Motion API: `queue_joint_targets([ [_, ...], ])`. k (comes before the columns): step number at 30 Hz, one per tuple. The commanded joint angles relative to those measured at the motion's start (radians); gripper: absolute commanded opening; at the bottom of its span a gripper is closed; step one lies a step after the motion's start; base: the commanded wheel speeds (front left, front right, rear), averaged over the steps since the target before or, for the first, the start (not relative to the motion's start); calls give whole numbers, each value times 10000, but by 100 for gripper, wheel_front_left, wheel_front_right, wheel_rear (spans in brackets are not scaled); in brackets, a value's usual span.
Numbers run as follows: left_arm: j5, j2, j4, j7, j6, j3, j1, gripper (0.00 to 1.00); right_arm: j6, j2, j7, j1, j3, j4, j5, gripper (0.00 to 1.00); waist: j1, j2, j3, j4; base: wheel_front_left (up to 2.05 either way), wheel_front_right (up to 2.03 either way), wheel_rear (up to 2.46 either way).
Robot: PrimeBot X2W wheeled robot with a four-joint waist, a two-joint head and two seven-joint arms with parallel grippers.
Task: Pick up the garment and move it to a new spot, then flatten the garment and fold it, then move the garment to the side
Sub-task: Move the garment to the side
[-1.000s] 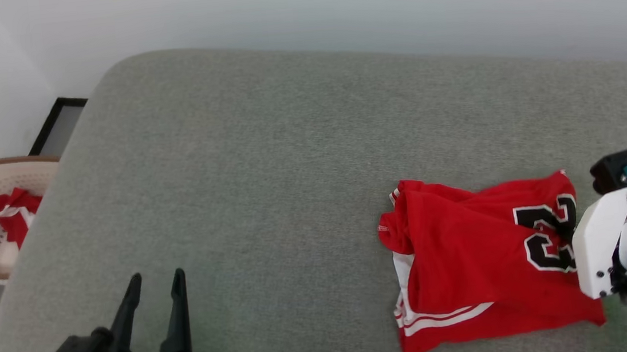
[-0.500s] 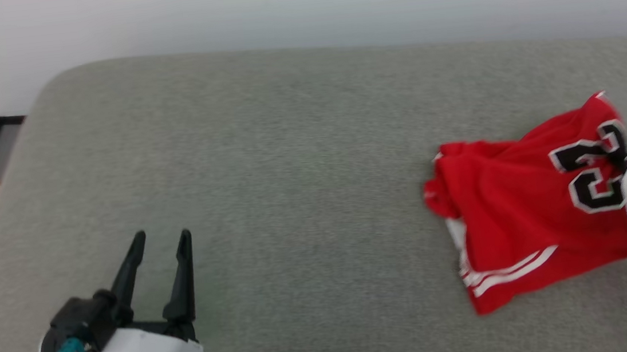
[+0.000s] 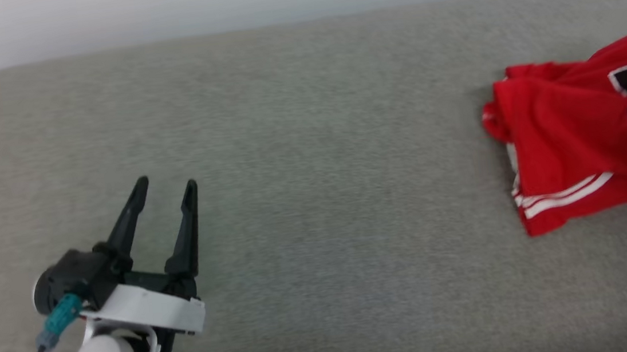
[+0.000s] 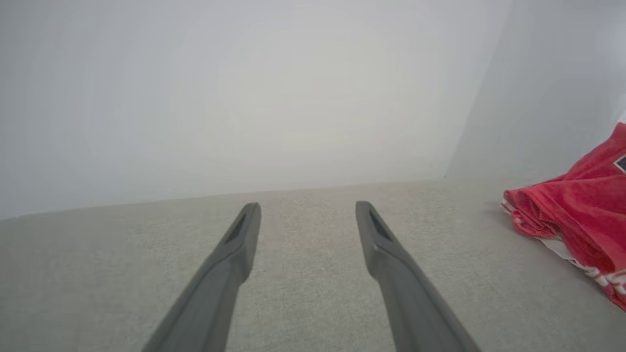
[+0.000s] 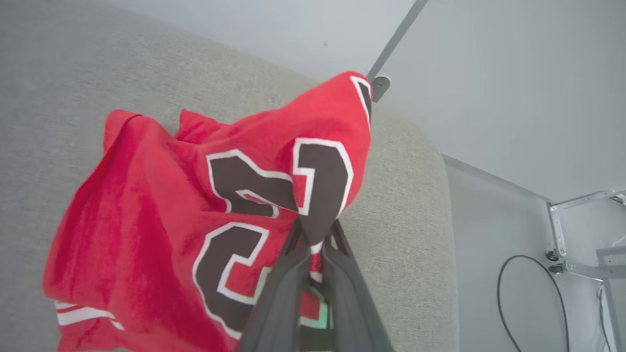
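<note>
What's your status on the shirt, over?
Right hand shut on shirt, one part raised. Left hand open, clear of it. Nothing in the way.

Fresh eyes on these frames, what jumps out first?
The red jersey with its black, white-edged number, bunched at the right edge of the grey upholstered surface. In the right wrist view the right gripper is shut on its fabric, right at the number. The left gripper stands open and empty at the lower left of the head view.

One garment point(image 3: 569, 145) at three o'clock, one left gripper point(image 3: 167, 183), one right gripper point(image 5: 315, 230), one grey cushion point(image 3: 316, 141), one cable point(image 5: 525, 256)
</note>
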Motion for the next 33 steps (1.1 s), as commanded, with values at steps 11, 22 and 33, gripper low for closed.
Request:
queue_joint_targets([
  [11,-76,453,-59,9,-25,-702,-1086,100,-11,-1162,-1710,-1620,1225,1248,-429,0,0,0,1422,-1668,0,0,0],
  [22,-182,687,-26,9,-25,-1366,-1900,100,-13,-1950,-3467,-2908,2275,3190,-1396,0,0,0,2154,-1808,0,0,0],
  [33,-447,886,-30,7,-25,-1679,-2309,100,-11,-1369,-4473,-3488,2055,5539,-2639,0,0,0,2676,-1264,0,0,0],
])
